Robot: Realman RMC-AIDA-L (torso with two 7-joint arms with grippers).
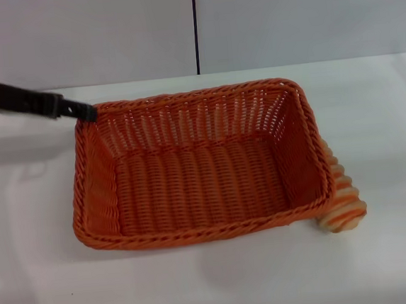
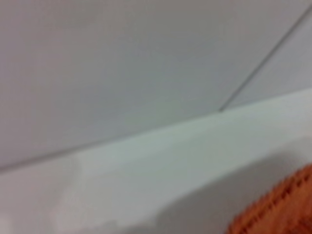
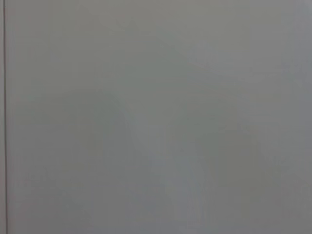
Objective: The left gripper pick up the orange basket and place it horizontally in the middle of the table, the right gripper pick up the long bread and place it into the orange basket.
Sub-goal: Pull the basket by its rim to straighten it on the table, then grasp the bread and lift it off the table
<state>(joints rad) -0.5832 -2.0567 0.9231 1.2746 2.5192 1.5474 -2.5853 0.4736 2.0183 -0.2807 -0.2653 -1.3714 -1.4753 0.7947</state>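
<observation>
Left gripper (image 1: 86, 112) sits at the orange basket's (image 1: 198, 174) far-left rim corner; whether its jaws are clamped, I cannot tell. Basket mid-worktop (image 1: 370, 109), likely light, stiff; long bread (image 1: 343, 207) touches its right side

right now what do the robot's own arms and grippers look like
Only the left gripper shows, in the head view: a slim black rod-like piece with a blocky black section partway along, narrowing to a dark tip at the orange basket's far left corner. A sliver of pale grey housing sits at the picture's left edge. No markings are visible. The right gripper appears in no view.
</observation>
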